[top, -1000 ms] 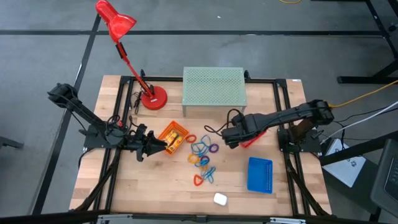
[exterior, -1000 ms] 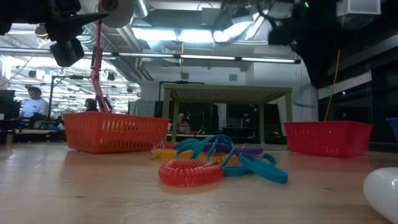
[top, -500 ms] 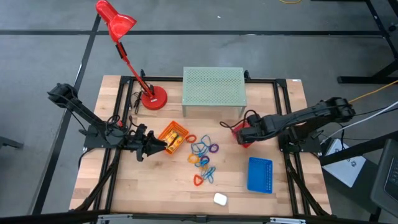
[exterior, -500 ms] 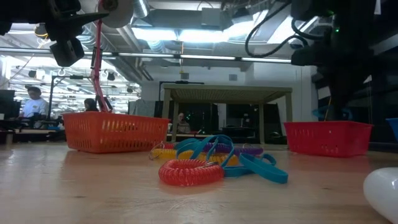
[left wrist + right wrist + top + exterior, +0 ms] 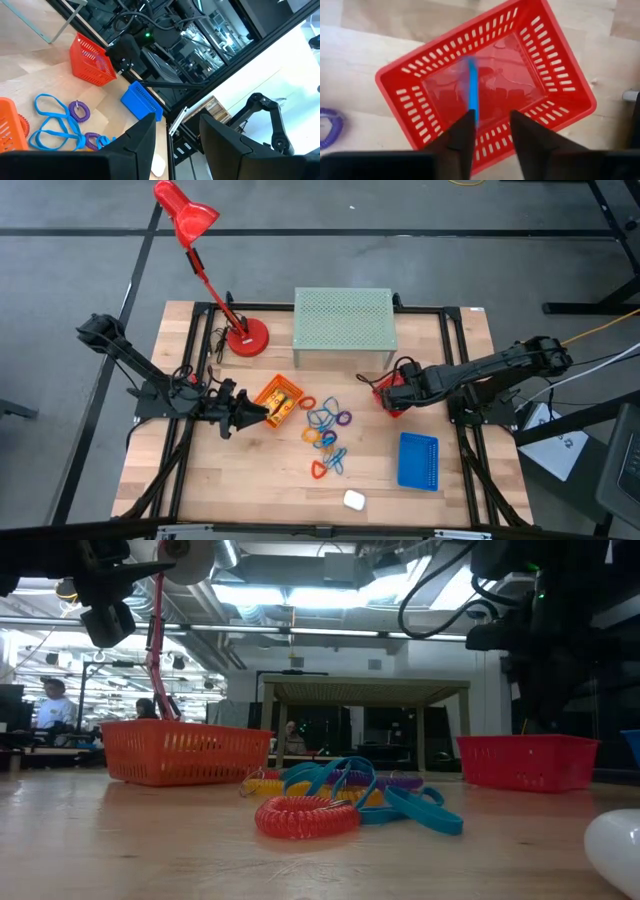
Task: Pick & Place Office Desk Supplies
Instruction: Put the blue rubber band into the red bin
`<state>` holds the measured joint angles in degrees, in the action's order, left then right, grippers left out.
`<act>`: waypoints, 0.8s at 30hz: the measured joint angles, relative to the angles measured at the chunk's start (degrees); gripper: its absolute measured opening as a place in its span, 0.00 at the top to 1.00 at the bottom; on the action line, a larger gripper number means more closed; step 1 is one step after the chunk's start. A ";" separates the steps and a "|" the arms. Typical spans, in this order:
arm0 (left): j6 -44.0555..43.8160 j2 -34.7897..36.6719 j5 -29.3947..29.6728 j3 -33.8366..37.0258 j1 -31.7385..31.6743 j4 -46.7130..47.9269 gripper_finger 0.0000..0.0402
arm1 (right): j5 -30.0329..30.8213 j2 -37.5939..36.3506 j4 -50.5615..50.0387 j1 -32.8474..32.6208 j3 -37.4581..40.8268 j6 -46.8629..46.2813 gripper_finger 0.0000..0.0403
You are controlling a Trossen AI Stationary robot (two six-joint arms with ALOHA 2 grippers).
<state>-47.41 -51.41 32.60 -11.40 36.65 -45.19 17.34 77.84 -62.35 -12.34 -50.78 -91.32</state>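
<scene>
Right gripper (image 5: 490, 127) fingers parted above red basket (image 5: 485, 80), blue loop (image 5: 472, 90) inside

No text or label is legible anywhere (baskets included).

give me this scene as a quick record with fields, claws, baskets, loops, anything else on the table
right claw: above the red basket, fingers apart, a blue loop blurred between it and the basket
left claw: open, by the orange basket, waiting
blue basket: near the table's front right
loose loops: pile at the table's middle
other: red lamp, pale green riser, small white object
</scene>
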 joint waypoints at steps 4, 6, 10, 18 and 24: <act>-0.01 -0.01 -0.01 0.00 0.00 0.00 0.63 | 0.86 0.00 0.75 -0.02 0.00 -1.32 0.55; 0.00 -0.01 0.00 0.00 0.00 0.00 0.63 | 0.84 0.00 1.23 -0.02 0.00 -1.34 0.52; -0.01 -0.01 -0.02 0.00 0.00 0.00 0.63 | 0.65 0.04 1.24 -0.03 -0.85 -1.43 0.51; 0.03 -0.01 -0.04 0.00 0.00 0.00 0.63 | 5.73 0.02 9.30 -2.01 -11.90 5.23 0.57; 0.03 -0.01 -0.04 0.00 0.00 0.00 0.63 | 3.57 3.15 22.53 -2.40 -17.38 18.50 0.61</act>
<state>-47.37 -51.42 32.56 -11.40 36.64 -45.19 20.90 80.99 -39.81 -14.74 -68.17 -72.82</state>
